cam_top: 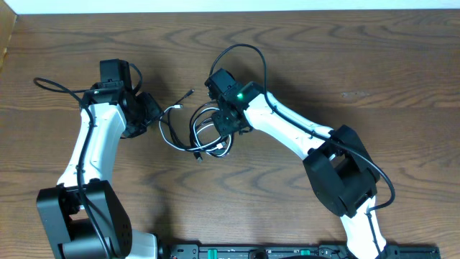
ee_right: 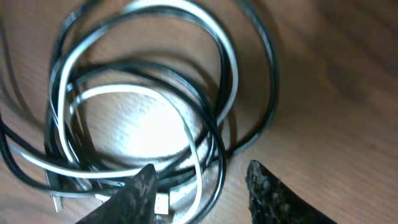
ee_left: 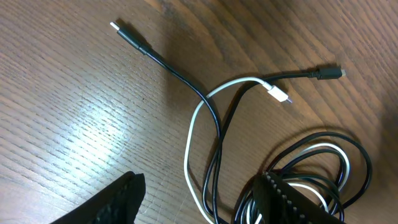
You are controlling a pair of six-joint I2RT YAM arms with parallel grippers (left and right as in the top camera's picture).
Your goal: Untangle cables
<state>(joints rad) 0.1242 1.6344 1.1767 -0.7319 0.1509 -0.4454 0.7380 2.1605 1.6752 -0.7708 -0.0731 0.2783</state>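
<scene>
Even overhead light; glare on the table; cables soft-focus in the right wrist view

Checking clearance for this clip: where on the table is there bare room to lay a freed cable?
Bare wood: the far right corner of the brown wooden table, beyond the white right arm; also the near strip between both arm bases. Crowded: the middle, where thin black and white cables lie looped between that arm and the white left arm.
</scene>
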